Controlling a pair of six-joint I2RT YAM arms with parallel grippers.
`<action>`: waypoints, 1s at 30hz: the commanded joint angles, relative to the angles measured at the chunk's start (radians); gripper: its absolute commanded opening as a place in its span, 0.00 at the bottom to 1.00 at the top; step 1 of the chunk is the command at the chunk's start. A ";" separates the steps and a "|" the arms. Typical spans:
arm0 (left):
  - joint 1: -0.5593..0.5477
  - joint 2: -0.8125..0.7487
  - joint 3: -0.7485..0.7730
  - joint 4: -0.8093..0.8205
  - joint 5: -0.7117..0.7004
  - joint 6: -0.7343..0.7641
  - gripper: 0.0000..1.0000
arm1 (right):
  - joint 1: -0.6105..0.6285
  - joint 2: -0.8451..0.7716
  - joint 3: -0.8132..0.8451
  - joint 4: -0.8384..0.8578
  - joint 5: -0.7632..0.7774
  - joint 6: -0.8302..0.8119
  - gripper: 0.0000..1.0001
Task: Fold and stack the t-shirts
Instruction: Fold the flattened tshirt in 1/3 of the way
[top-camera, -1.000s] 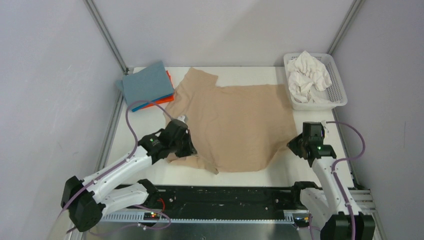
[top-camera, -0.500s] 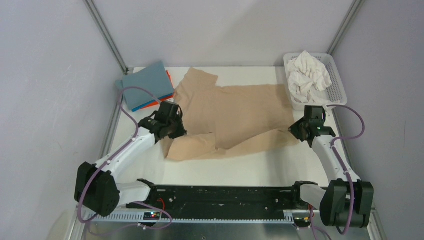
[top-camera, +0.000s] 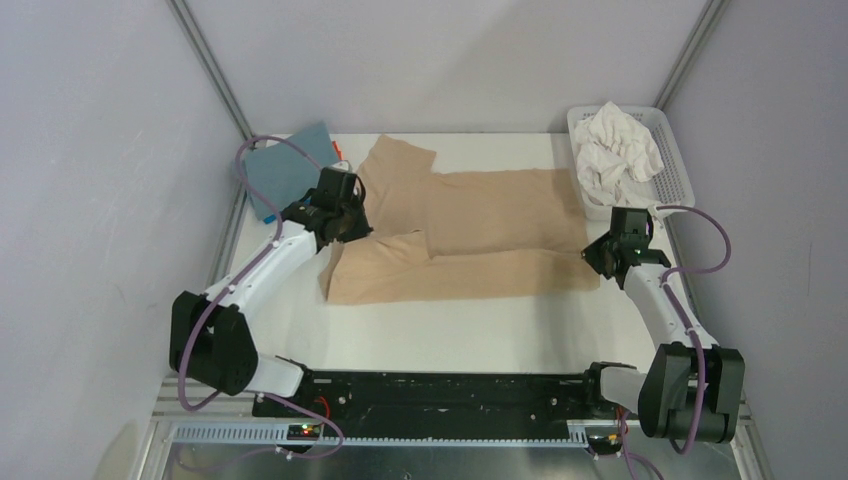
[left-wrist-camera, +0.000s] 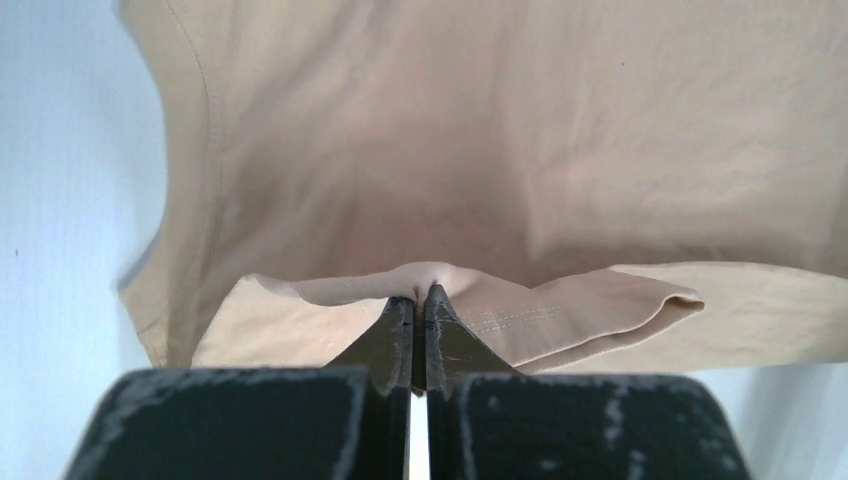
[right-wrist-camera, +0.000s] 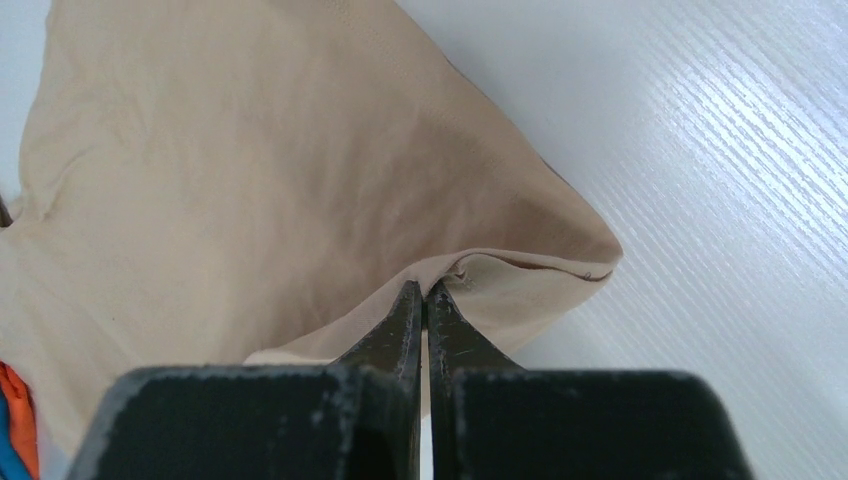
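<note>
Both grippers are shut tight on the tan t-shirt (top-camera: 480, 215): the left gripper (left-wrist-camera: 420, 296) nips its near edge by the sleeve, and the right gripper (right-wrist-camera: 422, 290) nips the hem corner. The shirt lies across the middle of the table (top-camera: 450, 330), with its near side folded over the rest. I think the arms should carry this edge level and together, lay it straight, then release.

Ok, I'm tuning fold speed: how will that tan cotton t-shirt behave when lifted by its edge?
Probably floppy: the tan cotton t-shirt puckers and sags around the left pincer shut on its edge. Likely light, since the right pincer holds a corner by a thin pinch. Its folded layer hangs limp from both grippers, so it should stay put rather than spring back.
</note>
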 joint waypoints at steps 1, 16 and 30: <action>0.024 0.040 0.058 0.022 -0.032 0.050 0.00 | -0.014 0.012 0.043 0.050 0.034 -0.017 0.01; 0.061 0.325 0.257 0.021 -0.080 0.050 0.38 | -0.020 0.184 0.047 0.231 0.029 0.009 0.18; 0.028 0.180 0.142 0.043 -0.011 -0.005 1.00 | 0.111 -0.011 0.001 0.036 0.155 -0.008 0.99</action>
